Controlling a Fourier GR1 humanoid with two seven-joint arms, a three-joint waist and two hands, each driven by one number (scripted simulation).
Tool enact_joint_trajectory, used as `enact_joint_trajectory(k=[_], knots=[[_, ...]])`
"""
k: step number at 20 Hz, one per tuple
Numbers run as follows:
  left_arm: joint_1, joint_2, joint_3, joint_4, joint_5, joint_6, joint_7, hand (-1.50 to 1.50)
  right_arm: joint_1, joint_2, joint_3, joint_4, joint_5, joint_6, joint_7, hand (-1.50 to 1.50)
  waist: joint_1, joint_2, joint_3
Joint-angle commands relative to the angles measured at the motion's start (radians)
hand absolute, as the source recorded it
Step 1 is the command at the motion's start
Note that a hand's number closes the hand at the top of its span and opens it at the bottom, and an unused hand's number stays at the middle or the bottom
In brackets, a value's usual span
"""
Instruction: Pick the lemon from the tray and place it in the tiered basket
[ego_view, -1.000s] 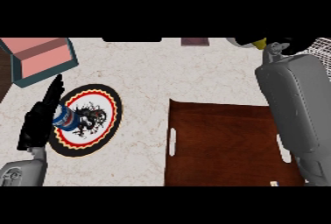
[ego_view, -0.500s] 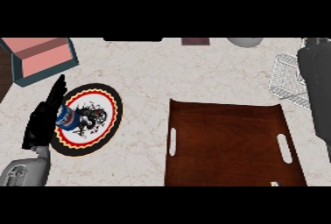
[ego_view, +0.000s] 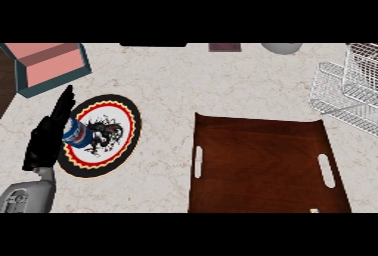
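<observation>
The brown wooden tray (ego_view: 258, 165) lies on the counter right of centre, and a small whitish thing shows on it at the bottom edge of the view. The white wire tiered basket (ego_view: 347, 90) stands at the right edge, partly cut off by the view. No lemon shows on the tray or in the visible part of the basket. At the left edge my left hand (ego_view: 46, 140) stays still with straight fingers pointing up, holding nothing. My right hand is out of view.
A round patterned plate (ego_view: 103, 135) lies beside my left hand, with a small blue can (ego_view: 75, 133) on it. A pink box with a teal rim (ego_view: 48, 65) sits at the back left. A grey round object (ego_view: 282, 48) and a dark block (ego_view: 225, 47) line the back edge.
My right forearm, which covered the right side above the tray and basket, has withdrawn out of the view, uncovering the wire basket. My left hand has not moved.
</observation>
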Motion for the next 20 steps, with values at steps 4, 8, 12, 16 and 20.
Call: enact_joint_trajectory(k=[4,8,12,16,20], knots=[[-0.016,0.008,0.004,-0.005,0.007,-0.021,0.03,0.0,0.028,-0.089,-0.025,0.177,0.048,-0.091,-0.11,1.5,-0.002,-0.001,0.001],[-0.001,0.007,0.008,-0.032,0.011,-0.024,0.033,0.0,-0.028,-0.146,-0.077,0.266,-0.007,-0.063,-0.237,1.5,0.001,-0.001,0.001],[0.013,-0.018,-0.005,-0.062,-0.018,0.013,0.046,0.0,-0.002,-0.137,-0.114,0.287,-0.062,-0.052,-0.303,1.5,-0.005,-0.003,0.001],[0.034,-0.019,-0.01,-0.046,-0.017,0.0,0.022,0.0,-0.011,-0.142,-0.162,0.393,-0.106,-0.09,-0.399,1.5,0.007,0.001,0.001],[-0.017,-0.003,0.011,-0.005,-0.012,0.0,0.0,0.0,0.037,-0.129,-0.261,0.453,-0.208,-0.081,-0.406,1.5,0.001,0.006,0.002]])
